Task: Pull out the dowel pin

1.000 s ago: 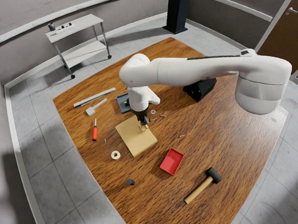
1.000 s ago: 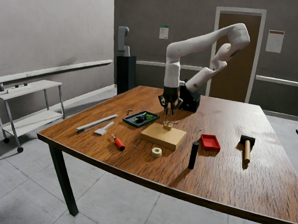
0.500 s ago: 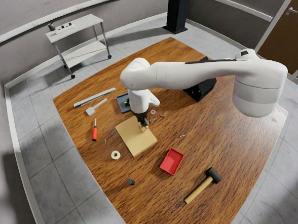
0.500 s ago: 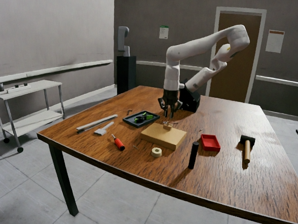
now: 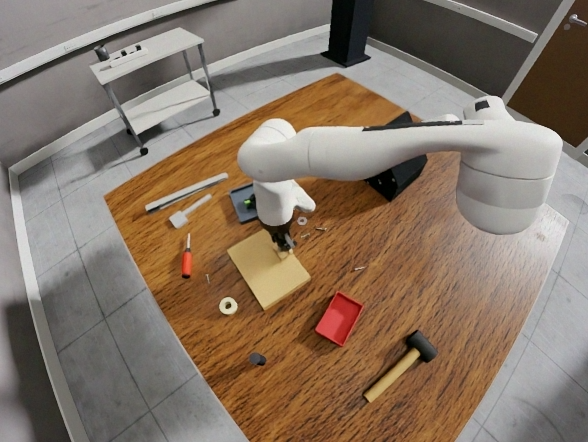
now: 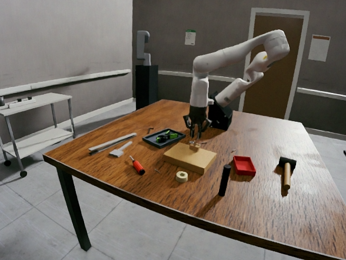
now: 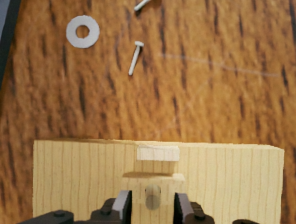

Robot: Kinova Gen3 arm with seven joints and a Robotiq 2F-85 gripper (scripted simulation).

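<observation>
My parted fingers (image 5: 284, 243) (image 6: 196, 136), empty, flank the dowel pin (image 7: 152, 197); ahead, the board's edge lies past the stop (image 7: 158, 153).

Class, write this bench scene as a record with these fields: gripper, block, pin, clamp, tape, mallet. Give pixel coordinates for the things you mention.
gripper: fingers apart above the block, holding nothing (image 5: 285, 246) (image 6: 195, 137) (image 7: 153, 202)
block: small, wooden, on the bench board (image 5: 243, 255) (image 6: 182, 154) (image 7: 75, 175)
pin: dowel (image 7: 152, 200), upright in the block
clamp: green and black (image 5: 248, 202) (image 6: 167, 136), in the dark tray (image 5: 242, 214) (image 6: 149, 142)
tape: pale roll (image 5: 223, 308) (image 6: 181, 177), on the table
mallet: black head, wooden handle (image 5: 394, 375) (image 6: 287, 176)
</observation>
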